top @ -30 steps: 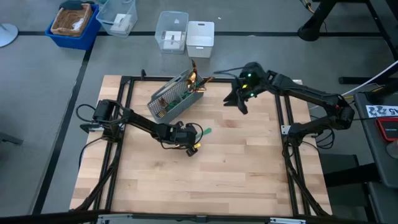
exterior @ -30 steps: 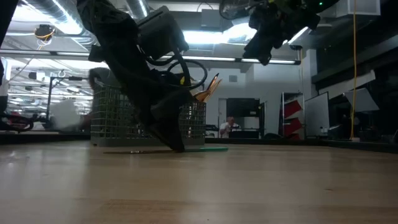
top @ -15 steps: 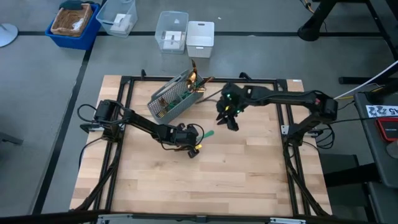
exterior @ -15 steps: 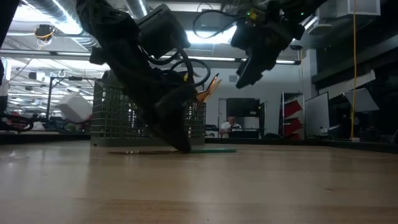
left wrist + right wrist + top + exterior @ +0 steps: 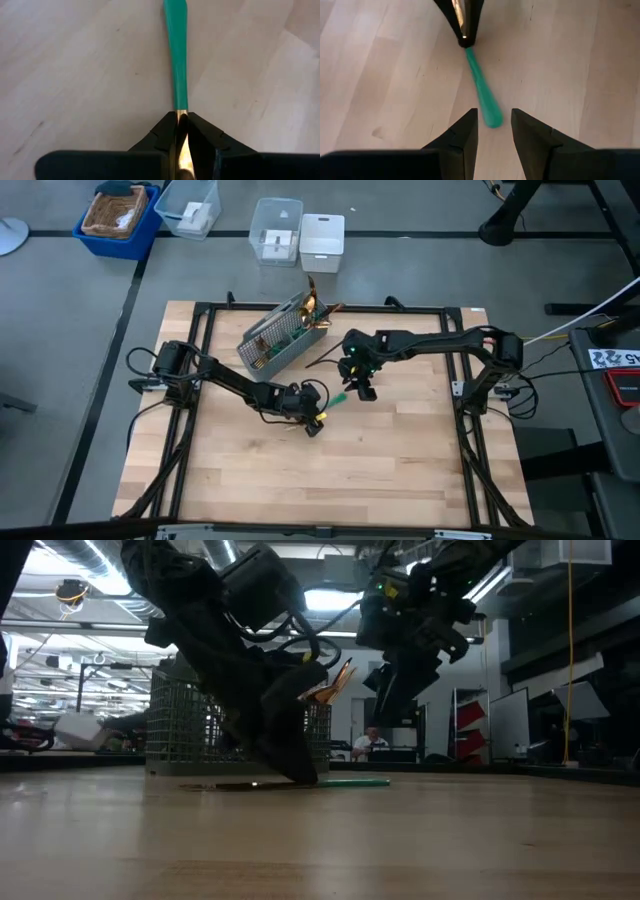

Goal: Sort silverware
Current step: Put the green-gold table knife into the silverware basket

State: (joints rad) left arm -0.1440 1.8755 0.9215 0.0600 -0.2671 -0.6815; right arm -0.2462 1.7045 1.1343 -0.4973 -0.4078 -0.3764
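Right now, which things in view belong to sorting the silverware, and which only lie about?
Job: teal-handled piece pinched by the left gripper; open right gripper above its handle; silverware in the mesh caddy.
Lying about: blue bin, clear boxes.

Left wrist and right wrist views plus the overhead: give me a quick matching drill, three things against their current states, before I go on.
Things:
1. left pincer
2. right pincer
3. grey mesh caddy

States:
a. open, fingers either side of the teal handle's tip
b. near the table's far edge, gold cutlery heads sticking out
c. shut on the piece's gold end

Pairs: 1-c, 2-a, 3-b. The shared piece is a teal-handled utensil low over the table.
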